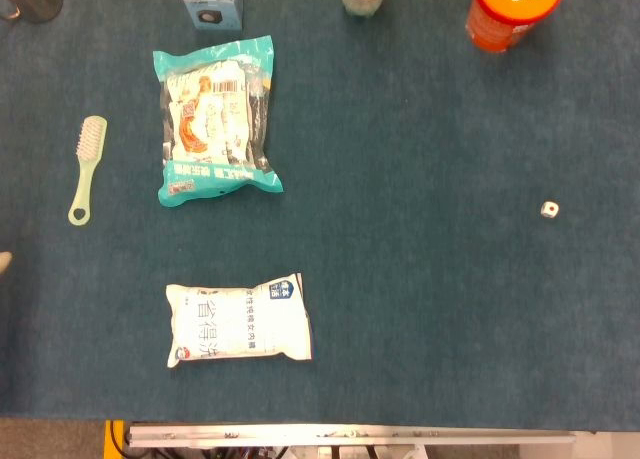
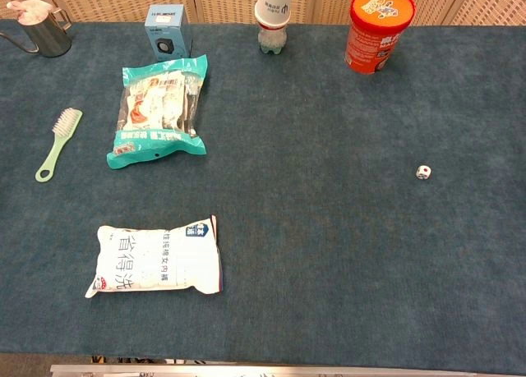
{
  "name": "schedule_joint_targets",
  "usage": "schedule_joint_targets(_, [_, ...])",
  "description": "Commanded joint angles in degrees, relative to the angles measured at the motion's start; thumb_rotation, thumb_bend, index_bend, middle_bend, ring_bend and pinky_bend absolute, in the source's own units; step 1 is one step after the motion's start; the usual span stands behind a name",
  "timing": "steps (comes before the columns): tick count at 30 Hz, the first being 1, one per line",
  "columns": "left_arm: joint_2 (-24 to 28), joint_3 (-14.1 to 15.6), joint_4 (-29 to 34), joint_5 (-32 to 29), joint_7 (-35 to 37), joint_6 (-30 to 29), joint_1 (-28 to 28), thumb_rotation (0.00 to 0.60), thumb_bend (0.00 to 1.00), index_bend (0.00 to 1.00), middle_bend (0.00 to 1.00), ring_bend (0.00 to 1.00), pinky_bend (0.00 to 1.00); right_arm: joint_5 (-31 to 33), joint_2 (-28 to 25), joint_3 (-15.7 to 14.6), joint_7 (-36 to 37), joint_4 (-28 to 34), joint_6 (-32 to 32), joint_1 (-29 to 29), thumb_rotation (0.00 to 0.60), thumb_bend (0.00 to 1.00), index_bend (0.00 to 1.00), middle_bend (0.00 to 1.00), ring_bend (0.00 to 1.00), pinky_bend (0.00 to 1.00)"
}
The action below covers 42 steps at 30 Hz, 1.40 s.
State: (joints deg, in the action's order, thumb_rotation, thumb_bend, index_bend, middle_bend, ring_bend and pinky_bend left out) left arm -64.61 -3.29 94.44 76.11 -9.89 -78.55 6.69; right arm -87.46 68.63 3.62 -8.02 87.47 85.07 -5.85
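Teal carpet-like cloth covers the tabletop [image 2: 329,254] from edge to edge. Only a fingertip of the left hand shows in the head view, and neither hand in the chest view, so how their fingers stand cannot be told. Low in the left half of the frame lies a white pouch [image 2: 156,260] with blue lettering, flat on the cloth. Above it, in the upper left, lies a teal snack bag [image 2: 157,111], and just beyond that stands a small blue box [image 2: 168,30]. A pale green brush [image 2: 57,144] lies near the left edge, well apart from the pouch. A metal pitcher [image 2: 43,32] sits in the top left corner. Along the top edge stand a clear bottle [image 2: 274,17] and an orange tub [image 2: 377,30]. A small white die [image 2: 424,172] rests alone at the right.
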Motion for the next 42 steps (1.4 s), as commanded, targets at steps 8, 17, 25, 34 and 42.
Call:
schedule_joint_targets(8, [-0.03,0.15,-0.05,-0.16,0.24,0.16,-0.01,0.6,0.02,0.43,0.4,0.34,0.44,-0.02,-0.13,-0.07,0.4,0.37,-0.29,-0.14,0.6,0.0,0.58,0.5,0.41,0.49])
schedule_joint_targets(17, [0.01,0.54,-0.39,-0.2,0.54,0.91,0.12,0.6,0.02,0.43,0.4,0.34,0.44,-2.04,0.78,-0.51,-0.56,0.31,-0.07,-0.75,0.6,0.02,0.58,0.5,0.41,0.52])
schedule_joint_targets(25, [0.57,0.83,0.95,1.65,0.36,-1.56,-0.7,0.6,0.02,0.43,0.4,0.34,0.44,-3.2,-2.29,-0.23,-5.46,4.41,-6.54,-5.27,0.6,0.36,0.55,0.5,0.44,0.61])
schedule_joint_targets(34, [0.86,0.53,1.36,1.41,-0.27,-2.74,-1.22,0.6,0.02,0.43,0.4,0.34,0.44,2.7,-5.03,0.56,-10.91,7.37,-16.2,-9.61,0.6,0.85,0.55,0.81,0.87,0.97])
schedule_joint_targets(42, [0.92,0.49,1.34,1.26,-0.25,-2.56,-1.22,0.6,0.02,0.43,0.4,0.34,0.44,8.45,-5.94,-0.32,-15.9,9.21,-22.17,-11.51,0.6,1.0,0.42,1.0,1.0,1.0])
